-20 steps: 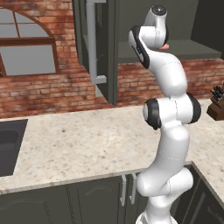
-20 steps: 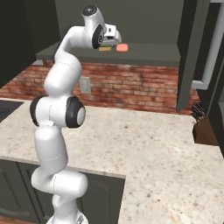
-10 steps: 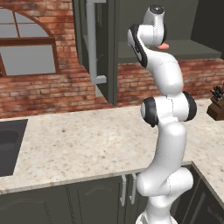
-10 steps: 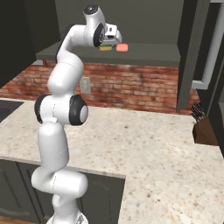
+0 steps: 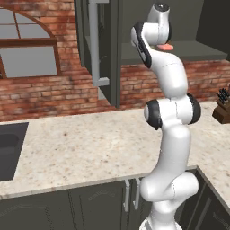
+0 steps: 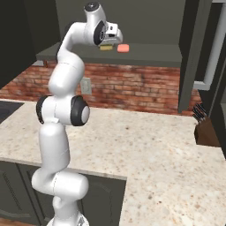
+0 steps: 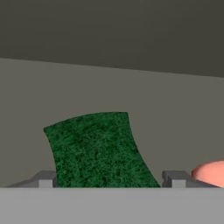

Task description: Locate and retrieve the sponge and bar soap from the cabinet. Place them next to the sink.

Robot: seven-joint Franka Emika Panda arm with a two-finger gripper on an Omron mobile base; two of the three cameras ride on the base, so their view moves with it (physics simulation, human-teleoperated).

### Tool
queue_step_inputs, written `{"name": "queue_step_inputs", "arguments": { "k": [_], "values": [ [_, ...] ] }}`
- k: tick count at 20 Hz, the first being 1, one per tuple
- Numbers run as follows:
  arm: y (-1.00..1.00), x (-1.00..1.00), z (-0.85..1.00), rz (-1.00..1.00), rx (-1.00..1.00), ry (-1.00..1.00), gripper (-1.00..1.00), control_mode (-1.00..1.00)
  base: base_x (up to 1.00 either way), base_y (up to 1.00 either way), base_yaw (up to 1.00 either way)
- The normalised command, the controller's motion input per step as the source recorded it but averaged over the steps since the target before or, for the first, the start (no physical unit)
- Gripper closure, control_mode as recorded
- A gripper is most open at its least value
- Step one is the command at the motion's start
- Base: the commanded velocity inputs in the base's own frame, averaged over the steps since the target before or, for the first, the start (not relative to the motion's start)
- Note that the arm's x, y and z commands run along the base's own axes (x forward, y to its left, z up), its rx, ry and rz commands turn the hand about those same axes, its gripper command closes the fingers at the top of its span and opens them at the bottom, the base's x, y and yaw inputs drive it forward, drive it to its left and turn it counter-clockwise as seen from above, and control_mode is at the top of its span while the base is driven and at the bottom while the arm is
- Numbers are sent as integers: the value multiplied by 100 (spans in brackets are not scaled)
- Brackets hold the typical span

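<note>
On the cabinet point(image 6: 185, 53) shelf the sponge point(image 7: 98, 148) was gripped between the fingers of the end effector point(image 7: 109, 179). Just right of it rested the bar soap point(image 6: 123, 48). Far left, the sink point(image 5: 9, 148) sat in the countertop point(image 5: 90, 148).

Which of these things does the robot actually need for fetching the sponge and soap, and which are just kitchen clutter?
Needed for the job:
sponge, gripped between the jaws
bar soap, beside it on the shelf
cabinet
sink
gripper

Just there:
knife block
window
wall outlet
</note>
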Motion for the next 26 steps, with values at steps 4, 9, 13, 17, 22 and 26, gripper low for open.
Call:
{"name": "queue_step_inputs", "arguments": {
  "k": [4, 9, 13, 17, 22, 26],
  "values": [
    [7, -57, 0, 0, 0, -6, 100, -100, 0, 0, 0],
    [8, -79, 0, -2, 0, -7, 100, -100, 0, 0, 0],
    [3, -94, 0, -2, 2, -4, 100, -100, 0, 0, 0],
    [1, -100, 0, -2, 2, -5, 100, -100, 0, 0, 0],
    [7, -100, -2, 0, 2, -1, 100, -100, 0, 0, 0],
    [6, -100, -5, 0, 0, 0, 100, -100, 0, 0, 0]
  ]
}}
